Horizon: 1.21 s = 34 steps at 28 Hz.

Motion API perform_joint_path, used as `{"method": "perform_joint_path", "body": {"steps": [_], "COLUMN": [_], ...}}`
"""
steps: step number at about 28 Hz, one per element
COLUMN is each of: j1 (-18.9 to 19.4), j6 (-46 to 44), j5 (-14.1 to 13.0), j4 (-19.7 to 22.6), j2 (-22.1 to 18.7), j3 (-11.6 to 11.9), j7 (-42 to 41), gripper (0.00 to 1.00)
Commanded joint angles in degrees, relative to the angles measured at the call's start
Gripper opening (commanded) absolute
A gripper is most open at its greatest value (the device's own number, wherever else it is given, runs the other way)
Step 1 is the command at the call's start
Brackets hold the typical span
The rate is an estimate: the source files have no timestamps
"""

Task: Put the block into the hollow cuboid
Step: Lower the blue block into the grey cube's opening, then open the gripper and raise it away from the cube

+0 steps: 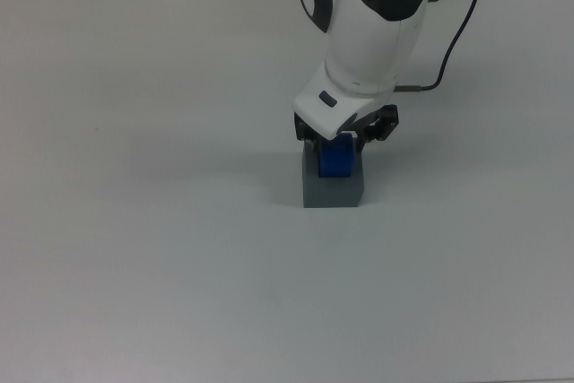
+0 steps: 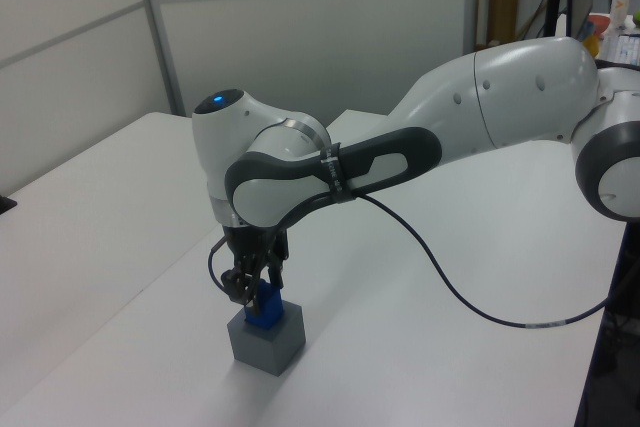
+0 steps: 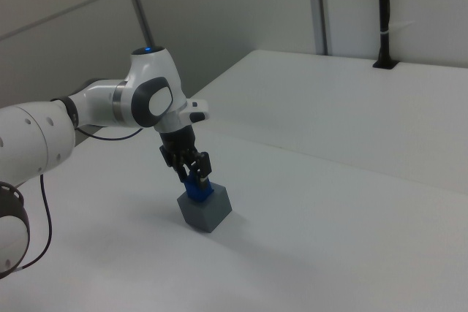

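Over the hollow cuboid (image 1: pixel 333 185), my gripper (image 1: pixel 336 143) is letting go of the blue block (image 1: pixel 335 159), fingers opening around its upper part. Block's lower end sits in the recess at the cuboid's top; most of its height shows above the rim. Cuboid stands alone on the white table (image 1: pixel 143 221), nothing else near it.

Left view: block (image 2: pixel 265 307) looks close to upright, roughly centred on the grey top (image 2: pixel 266 337). Right view agrees, block (image 3: pixel 196 187) just under the fingers, cuboid (image 3: pixel 205 209) square beneath. Whether the block's base has reached the floor of the recess is hidden.

Judgement: release under way, not finished. To do it well, I should open the fingers slowly, wrist kept vertical so no finger catches the block. The cuboid is loose on the table, so any sideways push could slide or tip it. Part the fingers clear of the block, then lift away vertically, without dragging the block back up.
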<state>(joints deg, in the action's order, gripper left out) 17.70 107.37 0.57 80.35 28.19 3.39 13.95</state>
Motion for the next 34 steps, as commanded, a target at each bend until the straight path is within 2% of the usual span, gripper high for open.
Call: {"method": "perform_joint_path", "body": {"steps": [1, 8, 11, 15, 16, 19, 25, 26, 30, 34], "j1": [1.11, 0.67, 0.67, 0.06, -0.73, -2.14, -8.81, -10.82, -13.47, -15.41], "j6": [-0.49, -7.17, -7.53, -7.7, -7.79, -8.14, -11.3, -11.83, -12.8, -13.5], "j5": [0.92, 0.93, 1.01, 1.63, 1.98, 2.16, 1.54, 1.19, 0.58, -1.18], "j4": [-1.07, 2.26, 8.14, 13.16, 15.69, 18.26, 18.79, 18.7, 18.44, 17.91], "j2": [-1.46, -9.37, -15.43, -21.41, -24.21, -27.74, -32.67, -33.72, -34.96, -35.49], "j3": [1.09, 1.09, 1.01, 1.01, 1.01, 1.01, 1.09, 1.09, 1.09, 1.09], "j7": [-0.68, -0.85, -1.2, -1.56, -1.9, -5.06, -14.47, -16.22, -16.76, -16.85], "gripper": [1.0, 1.0, 1.0, 1.0, 1.0, 1.0, 1.0, 1.0, 1.0, 1.0]}}
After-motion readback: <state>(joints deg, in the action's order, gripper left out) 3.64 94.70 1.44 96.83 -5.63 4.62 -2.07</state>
